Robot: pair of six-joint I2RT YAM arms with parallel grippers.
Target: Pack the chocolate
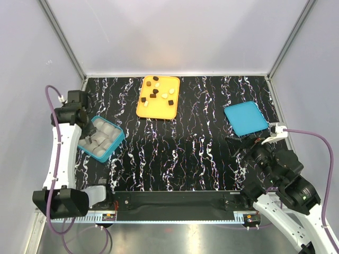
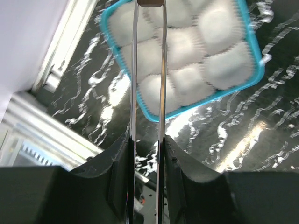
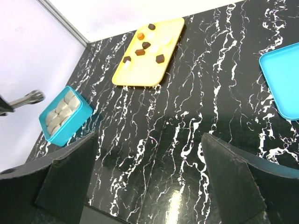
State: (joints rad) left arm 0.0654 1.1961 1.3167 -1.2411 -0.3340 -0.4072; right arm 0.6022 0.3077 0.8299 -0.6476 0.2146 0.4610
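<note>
Your left jaws hang over the teal box (image 2: 256, 74) of paper cups, their thin blades a narrow gap apart. Something dark sits at the tips, cut off by the wrist view's edge, so you cannot tell whether they pinch anything. Your right jaws are spread wide above the counter (image 1: 185, 148), near the teal lid (image 1: 245, 117). The chocolate (image 1: 154, 96) lies scattered on the orange tray (image 1: 159, 110), well apart from the box.

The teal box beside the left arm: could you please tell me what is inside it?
White paper cups in rows, the visible ones seemingly empty. The left gripper, a brown chocolate piece at its tips, covers strips of the middle cups.
</note>
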